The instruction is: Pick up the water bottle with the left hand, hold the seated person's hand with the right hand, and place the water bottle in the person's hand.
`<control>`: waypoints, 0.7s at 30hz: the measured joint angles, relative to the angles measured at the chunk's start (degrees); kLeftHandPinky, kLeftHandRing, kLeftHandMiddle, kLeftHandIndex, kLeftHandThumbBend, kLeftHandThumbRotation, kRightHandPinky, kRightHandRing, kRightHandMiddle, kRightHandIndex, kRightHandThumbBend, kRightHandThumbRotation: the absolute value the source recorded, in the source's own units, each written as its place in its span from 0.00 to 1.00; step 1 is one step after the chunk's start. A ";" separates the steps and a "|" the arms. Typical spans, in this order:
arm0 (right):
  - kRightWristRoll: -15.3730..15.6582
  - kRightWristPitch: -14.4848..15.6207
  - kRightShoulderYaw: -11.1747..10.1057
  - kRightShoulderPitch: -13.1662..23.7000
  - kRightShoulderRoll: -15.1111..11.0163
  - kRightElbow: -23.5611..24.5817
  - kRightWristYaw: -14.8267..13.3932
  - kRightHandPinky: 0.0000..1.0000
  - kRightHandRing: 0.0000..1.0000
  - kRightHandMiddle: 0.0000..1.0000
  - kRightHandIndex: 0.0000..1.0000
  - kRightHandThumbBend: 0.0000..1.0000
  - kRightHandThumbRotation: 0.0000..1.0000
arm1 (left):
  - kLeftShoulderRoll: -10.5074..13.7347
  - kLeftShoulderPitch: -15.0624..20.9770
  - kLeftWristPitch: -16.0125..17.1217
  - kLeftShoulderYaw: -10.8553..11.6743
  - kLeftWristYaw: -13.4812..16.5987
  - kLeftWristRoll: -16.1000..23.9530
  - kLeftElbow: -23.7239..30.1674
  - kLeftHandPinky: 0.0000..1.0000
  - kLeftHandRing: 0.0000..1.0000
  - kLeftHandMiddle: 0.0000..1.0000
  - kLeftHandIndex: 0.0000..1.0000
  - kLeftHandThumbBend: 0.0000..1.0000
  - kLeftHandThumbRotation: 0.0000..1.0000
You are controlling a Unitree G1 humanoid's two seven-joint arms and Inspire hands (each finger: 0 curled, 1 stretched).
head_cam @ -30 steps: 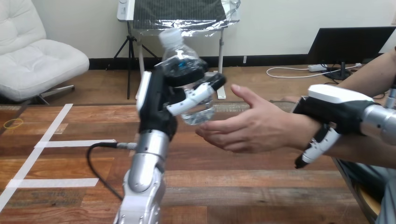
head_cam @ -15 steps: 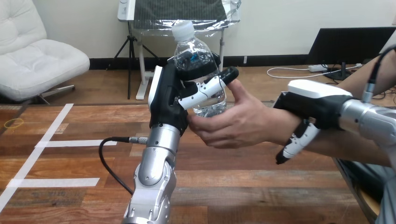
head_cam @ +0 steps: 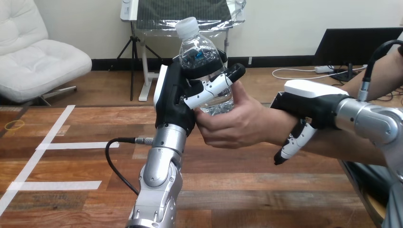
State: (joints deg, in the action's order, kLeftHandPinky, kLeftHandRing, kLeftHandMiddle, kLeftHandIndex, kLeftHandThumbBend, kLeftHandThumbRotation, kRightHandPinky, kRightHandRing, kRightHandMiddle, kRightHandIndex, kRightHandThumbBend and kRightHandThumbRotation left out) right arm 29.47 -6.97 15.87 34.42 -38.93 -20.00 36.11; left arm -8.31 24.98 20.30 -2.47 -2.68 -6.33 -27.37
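A clear water bottle with a white cap stands upright above the table, my left hand shut on its middle with fingers and thumb wrapped round it. The person's hand comes in from the right and curls round the bottle's lower part, touching my left hand. My right hand lies over the person's wrist, its fingers curled down the near side of it.
The wooden table carries white tape strips at the left. A black cable loops from my left forearm. The person's forearm runs off to the right edge.
My left hand carried the bottle to the right into the person's open hand, which has closed round it. My right hand slid left along the person's wrist.
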 measured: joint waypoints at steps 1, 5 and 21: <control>0.07 0.10 0.06 0.08 0.12 0.00 0.10 0.21 0.27 0.34 0.32 0.81 0.06 | 0.00 0.00 0.00 -0.01 -0.06 -0.03 0.00 0.25 0.31 0.37 0.42 0.66 0.00; 0.43 0.26 0.24 0.30 0.41 0.00 0.28 0.21 0.27 0.34 0.32 0.82 0.07 | -0.02 0.00 -0.02 -0.07 -0.16 -0.07 0.00 0.25 0.31 0.36 0.41 0.66 0.00; 0.47 0.25 0.39 0.32 0.62 0.00 0.62 0.21 0.27 0.34 0.32 0.82 0.06 | -0.02 0.00 -0.06 -0.20 -0.12 0.06 0.02 0.25 0.30 0.36 0.41 0.66 0.00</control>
State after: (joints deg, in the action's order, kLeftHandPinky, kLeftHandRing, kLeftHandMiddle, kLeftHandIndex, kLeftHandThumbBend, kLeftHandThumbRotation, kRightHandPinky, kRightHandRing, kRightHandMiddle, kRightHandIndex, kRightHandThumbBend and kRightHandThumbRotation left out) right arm 29.93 -6.72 16.25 34.74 -38.31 -19.99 36.73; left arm -8.33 24.98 20.24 -2.67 -2.79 -6.27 -27.35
